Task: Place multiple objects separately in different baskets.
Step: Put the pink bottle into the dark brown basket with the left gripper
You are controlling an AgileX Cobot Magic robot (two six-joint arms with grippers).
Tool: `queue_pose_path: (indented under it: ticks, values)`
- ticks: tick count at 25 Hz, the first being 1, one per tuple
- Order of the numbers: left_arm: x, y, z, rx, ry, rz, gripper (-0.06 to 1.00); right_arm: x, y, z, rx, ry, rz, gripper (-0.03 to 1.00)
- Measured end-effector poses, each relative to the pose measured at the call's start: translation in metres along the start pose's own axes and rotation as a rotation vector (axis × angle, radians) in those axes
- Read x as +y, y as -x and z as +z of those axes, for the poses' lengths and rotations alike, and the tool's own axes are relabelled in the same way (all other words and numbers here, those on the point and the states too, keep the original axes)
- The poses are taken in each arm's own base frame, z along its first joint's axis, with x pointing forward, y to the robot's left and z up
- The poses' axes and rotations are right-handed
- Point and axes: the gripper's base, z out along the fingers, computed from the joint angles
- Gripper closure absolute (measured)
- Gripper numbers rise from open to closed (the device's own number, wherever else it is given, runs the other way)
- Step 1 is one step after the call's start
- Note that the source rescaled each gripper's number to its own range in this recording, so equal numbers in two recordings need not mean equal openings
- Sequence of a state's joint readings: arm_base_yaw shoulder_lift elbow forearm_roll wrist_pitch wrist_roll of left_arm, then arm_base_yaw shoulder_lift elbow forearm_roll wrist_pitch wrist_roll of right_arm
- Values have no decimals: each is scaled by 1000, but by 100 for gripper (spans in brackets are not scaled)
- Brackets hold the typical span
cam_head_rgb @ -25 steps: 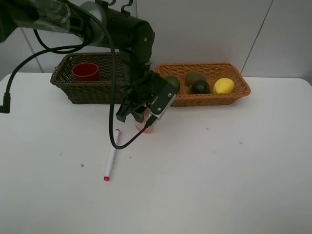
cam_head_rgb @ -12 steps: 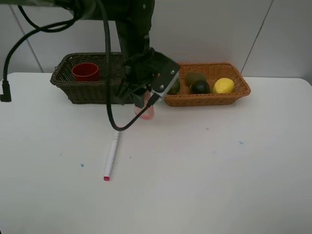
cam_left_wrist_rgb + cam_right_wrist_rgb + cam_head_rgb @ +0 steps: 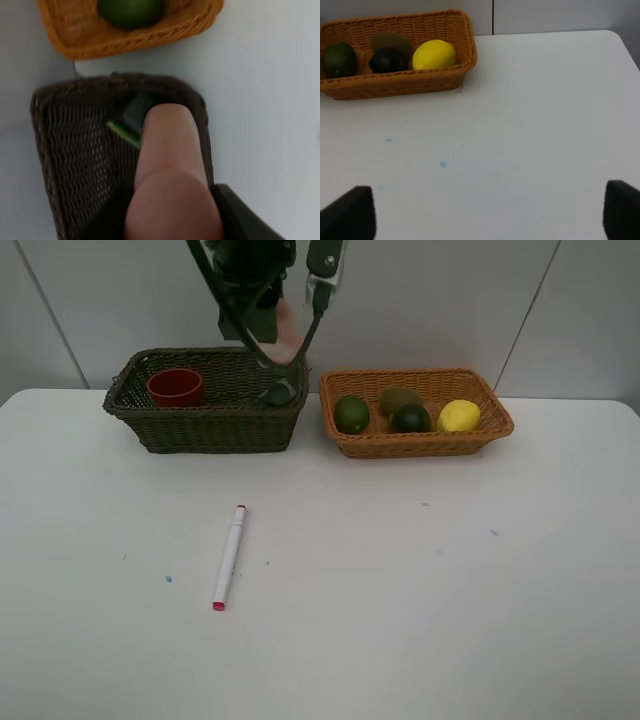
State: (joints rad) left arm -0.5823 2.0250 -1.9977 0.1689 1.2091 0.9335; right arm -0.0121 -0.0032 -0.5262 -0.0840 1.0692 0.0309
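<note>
while the left gripper (image 3: 283,302), half closed, clamps the pink bottle (image 3: 167,165) high over the end of the dark wicker basket (image 3: 200,430) where a grey-green sponge (image 3: 278,394) lies, letting go from this height could bounce it off that sponge or the rim, and the right gripper (image 3: 485,210) sits wide open, empty.

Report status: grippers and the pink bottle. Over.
Left gripper shut on pink bottle, held high over dark basket. Right gripper open, empty. Grey-green sponge lies in the basket below; marker on table.
</note>
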Motion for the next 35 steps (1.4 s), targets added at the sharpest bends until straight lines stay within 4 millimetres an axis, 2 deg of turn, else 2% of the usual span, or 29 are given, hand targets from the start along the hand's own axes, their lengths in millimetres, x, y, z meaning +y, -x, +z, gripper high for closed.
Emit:
queue_pose_path:
  ticks: [4,8,12,16,19,24,30,33,35]
  values:
    - [16,-26,3,23,28,-396,53,0,0,0,0,0,0,-2]
    - [37,-45,5,-41,136,-825,53,0,0,0,0,0,0,-2]
    - [55,-60,5,-133,230,-1099,53,0,0,0,0,0,0,-2]
    - [62,-66,12,-205,273,-1162,53,0,0,0,0,0,0,-2]
    - [62,-71,28,-189,266,-1174,53,0,0,0,0,0,0,-2]
    - [56,-76,82,-94,206,-1179,53,0,0,0,0,0,0,-2]
    - [38,-75,149,-12,98,-1204,53,0,0,0,0,0,0,-2]
    - [33,-73,166,-20,67,-1224,53,0,0,0,0,0,0,-2]
    - [33,-72,168,-36,62,-1233,53,0,0,0,0,0,0,-2]
